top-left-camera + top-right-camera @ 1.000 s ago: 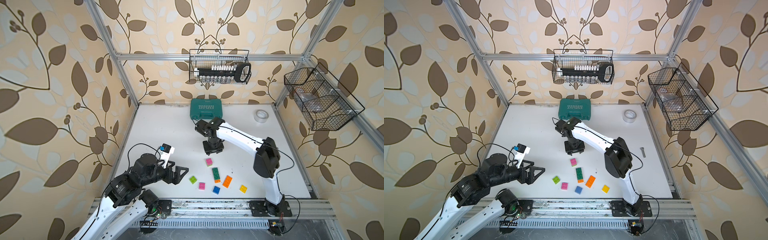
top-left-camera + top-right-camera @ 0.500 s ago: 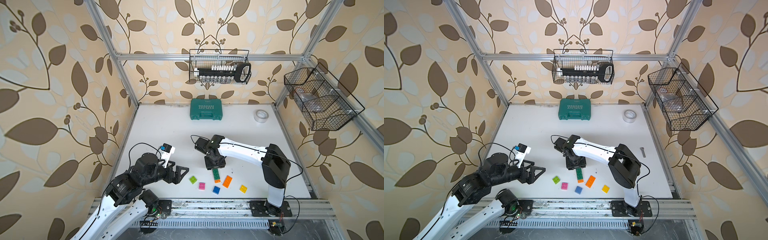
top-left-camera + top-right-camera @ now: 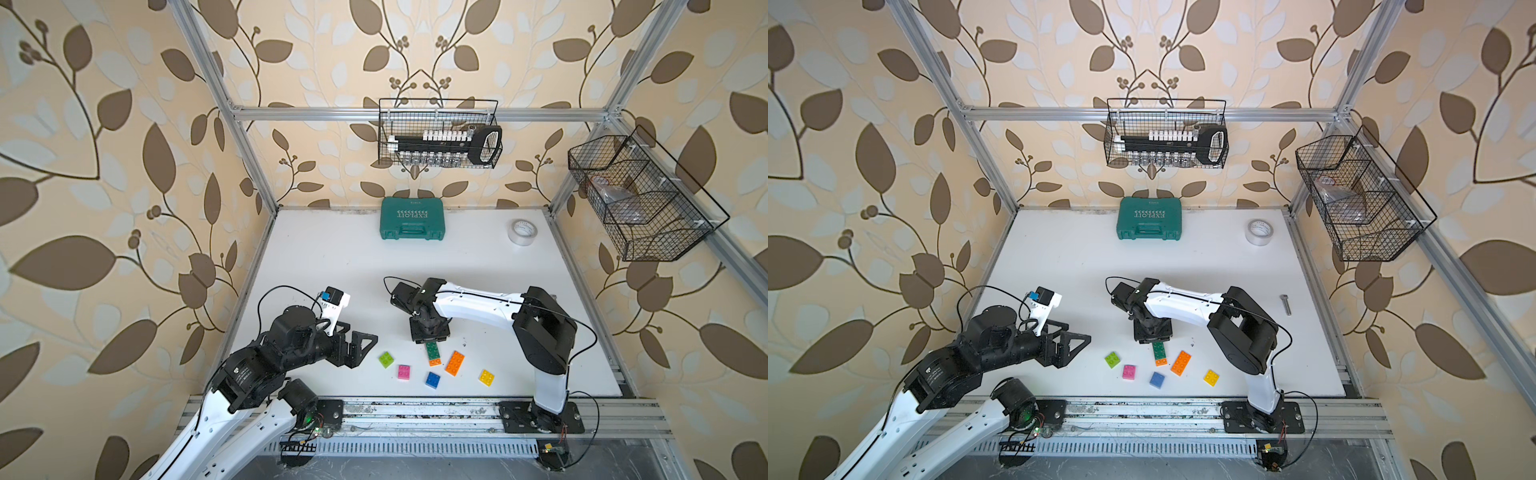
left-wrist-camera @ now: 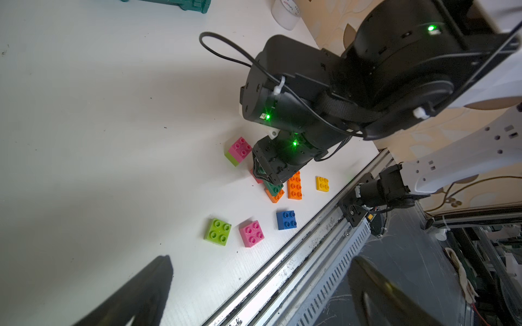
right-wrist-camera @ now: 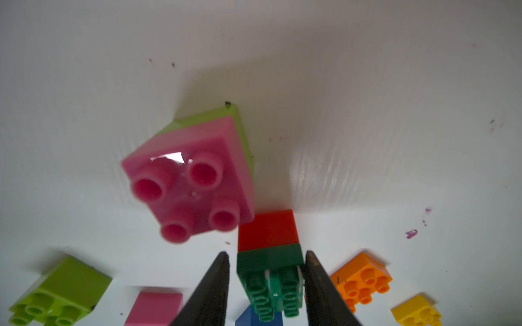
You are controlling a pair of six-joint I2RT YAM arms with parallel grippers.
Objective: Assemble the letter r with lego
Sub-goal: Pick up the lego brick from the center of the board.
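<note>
Only the wrist views show the pink-on-lime stack (image 5: 192, 192) and the red brick (image 5: 268, 230), hidden beneath the right gripper (image 5: 265, 254) in both top views. Its jaws straddle the dark green brick (image 3: 432, 351), long axis front-to-back near the table (image 3: 332, 257) front; whether they pinch it is unclear. The left gripper (image 3: 365, 349) gapes, empty.

Beige leaf-patterned wallpaper (image 3: 124, 166) surrounds a brightly lit white tabletop (image 3: 332, 257) framed by aluminium rails (image 3: 311, 113).

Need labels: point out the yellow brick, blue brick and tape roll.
yellow brick (image 3: 486, 377): in a top view, studded top.
blue brick (image 3: 432, 380): in a top view, studded top.
tape roll (image 3: 519, 240): in a top view, side wall.
</note>
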